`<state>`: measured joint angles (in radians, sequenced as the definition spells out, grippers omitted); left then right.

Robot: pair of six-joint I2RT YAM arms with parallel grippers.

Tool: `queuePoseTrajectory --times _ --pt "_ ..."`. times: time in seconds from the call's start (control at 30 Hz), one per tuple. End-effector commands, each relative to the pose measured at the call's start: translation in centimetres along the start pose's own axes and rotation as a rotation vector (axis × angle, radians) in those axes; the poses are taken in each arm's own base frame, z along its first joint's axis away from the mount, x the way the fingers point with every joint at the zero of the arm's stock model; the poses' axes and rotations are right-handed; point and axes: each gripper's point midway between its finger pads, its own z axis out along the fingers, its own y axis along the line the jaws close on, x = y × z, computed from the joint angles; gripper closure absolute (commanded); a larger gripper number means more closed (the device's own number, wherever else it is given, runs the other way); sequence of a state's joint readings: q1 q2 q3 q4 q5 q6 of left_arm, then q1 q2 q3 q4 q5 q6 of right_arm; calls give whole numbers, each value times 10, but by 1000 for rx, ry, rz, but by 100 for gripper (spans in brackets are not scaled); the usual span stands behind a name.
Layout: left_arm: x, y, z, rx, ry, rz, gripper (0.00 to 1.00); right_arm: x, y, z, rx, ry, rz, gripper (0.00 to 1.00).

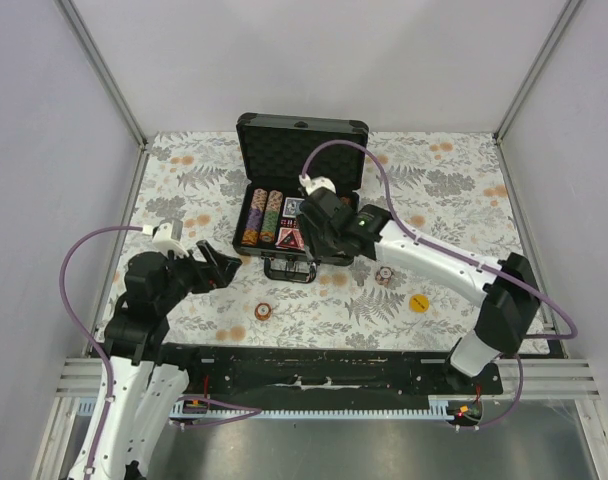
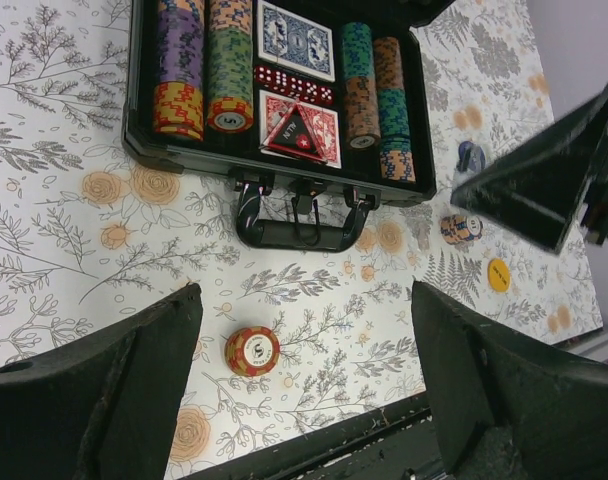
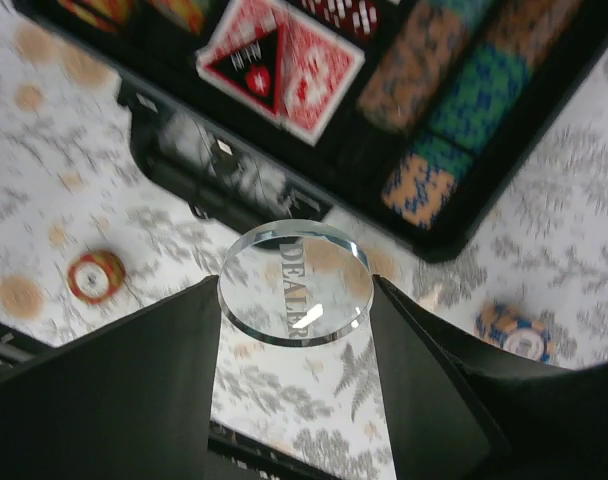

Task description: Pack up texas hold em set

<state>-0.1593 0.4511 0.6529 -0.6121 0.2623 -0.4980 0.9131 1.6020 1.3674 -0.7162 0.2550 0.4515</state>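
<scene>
Texas hold em set lies mostly inside its black rectangular hard case (image 1: 302, 150), which stands open in the middle of the flower-patterned counter (image 1: 454, 180), so pieces can go in from above. The right gripper (image 1: 322, 225) pinches a clear round dealer button (image 3: 296, 282) by its edge. It hovers over the front part of the case, near the black handle (image 2: 299, 232), probably to lay the button inside. The left gripper (image 1: 216, 268) hangs wide open and empty, left of the case, near a loose red chip stack (image 1: 263, 311) on the counter.
</scene>
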Motion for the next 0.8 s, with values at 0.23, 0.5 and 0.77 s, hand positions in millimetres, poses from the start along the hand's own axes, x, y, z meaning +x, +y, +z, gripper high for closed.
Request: queuePoseTrajectory --times 0.23,0.5,0.77 --pt "-13 2 -2 -23 -75 -14 9 -124 0 92 105 -219 -34 45" --pt "-15 4 -4 -36 -88 -13 9 -151 -22 157 182 -281 -56 45" --pt "-14 4 -3 -35 -82 -12 9 -149 -35 182 197 -272 -82 43"
